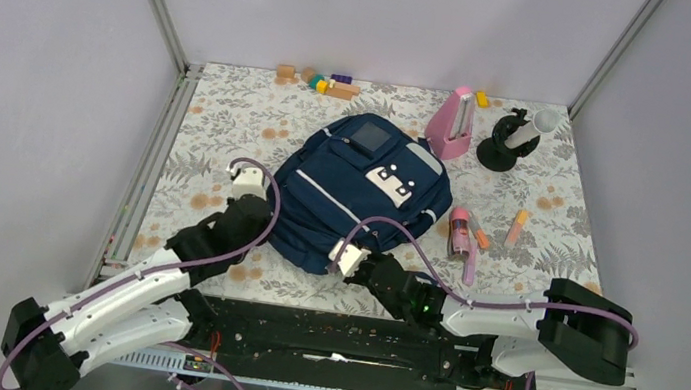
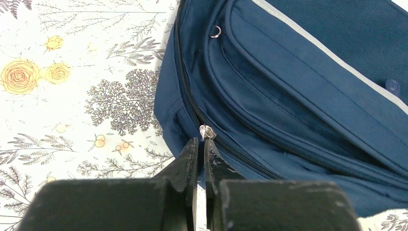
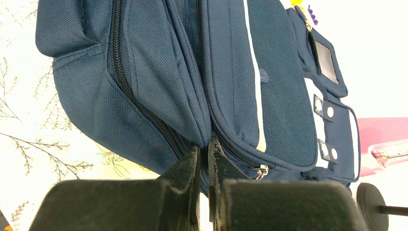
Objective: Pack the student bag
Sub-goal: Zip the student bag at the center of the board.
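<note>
The student bag (image 1: 362, 192), navy with thin white stripes and a white patch, lies flat in the middle of the flowered table. My left gripper (image 1: 265, 213) is at its left side. In the left wrist view its jaws (image 2: 201, 142) are shut, pinching the silver zipper pull (image 2: 207, 132) of the main zip on the bag (image 2: 298, 86). My right gripper (image 1: 346, 258) is at the bag's near edge. The right wrist view shows it (image 3: 204, 145) shut on a fold of the bag's fabric (image 3: 192, 120); a second silver pull (image 3: 262, 171) hangs just right of it.
Right of the bag lie a pink case (image 1: 461, 232) and orange sticks (image 1: 517, 226). Behind it stand a pink wedge-shaped box (image 1: 452, 123), a black stand with a white part (image 1: 510, 141), a yellow block (image 1: 481, 99) and several wooden blocks (image 1: 326, 82).
</note>
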Tool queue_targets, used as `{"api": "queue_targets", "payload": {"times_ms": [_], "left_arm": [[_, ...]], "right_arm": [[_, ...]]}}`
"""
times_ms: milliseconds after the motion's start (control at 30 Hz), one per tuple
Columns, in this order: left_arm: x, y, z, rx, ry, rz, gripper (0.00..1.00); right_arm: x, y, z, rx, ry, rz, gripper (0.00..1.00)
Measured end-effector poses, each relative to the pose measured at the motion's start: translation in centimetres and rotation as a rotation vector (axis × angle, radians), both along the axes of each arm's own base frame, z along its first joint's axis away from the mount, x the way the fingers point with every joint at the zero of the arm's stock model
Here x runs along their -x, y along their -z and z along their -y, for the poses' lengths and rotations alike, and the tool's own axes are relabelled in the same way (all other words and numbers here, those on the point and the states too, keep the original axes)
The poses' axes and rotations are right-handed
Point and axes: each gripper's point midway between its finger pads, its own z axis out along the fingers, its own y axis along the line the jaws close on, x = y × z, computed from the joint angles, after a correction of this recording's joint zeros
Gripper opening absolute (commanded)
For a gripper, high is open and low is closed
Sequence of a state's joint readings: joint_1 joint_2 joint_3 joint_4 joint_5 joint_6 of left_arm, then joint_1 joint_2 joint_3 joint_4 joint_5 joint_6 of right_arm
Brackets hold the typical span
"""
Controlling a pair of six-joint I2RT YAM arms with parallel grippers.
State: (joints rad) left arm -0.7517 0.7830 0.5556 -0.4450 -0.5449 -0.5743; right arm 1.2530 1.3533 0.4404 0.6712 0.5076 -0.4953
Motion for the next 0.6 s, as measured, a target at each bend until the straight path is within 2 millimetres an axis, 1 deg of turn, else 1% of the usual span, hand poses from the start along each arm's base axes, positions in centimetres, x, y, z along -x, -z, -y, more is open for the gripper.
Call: {"api": "queue_targets", "payload": {"times_ms": [133,267,333,367,433,467,500,533,600], "left_arm": [[-1.1,0.4,-0.9,0.022,-0.031,-0.015,0.0],[-2.4,0.9,-1.5,0.038,-0.064,-0.027,0.0],[-2.9,1.1,-1.5,0.044,-0.064,-0.034,0.0],[-3.0,1.2,-1.4,0.047,-0.057,-0.037,0.0],[-3.2,1.3,-1.0,0.055,-0.029,-0.04,0.0],[-3.2,1.2,-0.7,0.061,-0.012,-0.039,0.0],[-3.2,1.1,-0.5,0.066,0.001,-0.037,0.0],[-3.3,1.2,-0.3,0.071,0.011,-0.034,0.0],[-3.1,1.6,-0.3,0.077,0.025,-0.038,0.0]], "right_arm": [[0.1,0.0,0.4,-0.012,0.006,-0.006,0.0],[0.2,-0.3,1.3,-0.048,0.023,-0.018,0.0],[0.3,-0.3,1.8,-0.061,0.028,-0.024,0.0],[0.4,-0.3,1.9,-0.063,0.031,-0.027,0.08],[0.5,-0.3,2.2,-0.06,0.033,-0.041,0.46],[0.6,-0.2,2.4,-0.062,0.036,-0.052,0.59],[0.7,-0.2,2.6,-0.059,0.043,-0.063,0.67],[0.8,-0.2,3.1,-0.053,0.049,-0.072,0.71],[0.9,-0.7,3.7,-0.062,0.062,-0.085,0.75]]}}
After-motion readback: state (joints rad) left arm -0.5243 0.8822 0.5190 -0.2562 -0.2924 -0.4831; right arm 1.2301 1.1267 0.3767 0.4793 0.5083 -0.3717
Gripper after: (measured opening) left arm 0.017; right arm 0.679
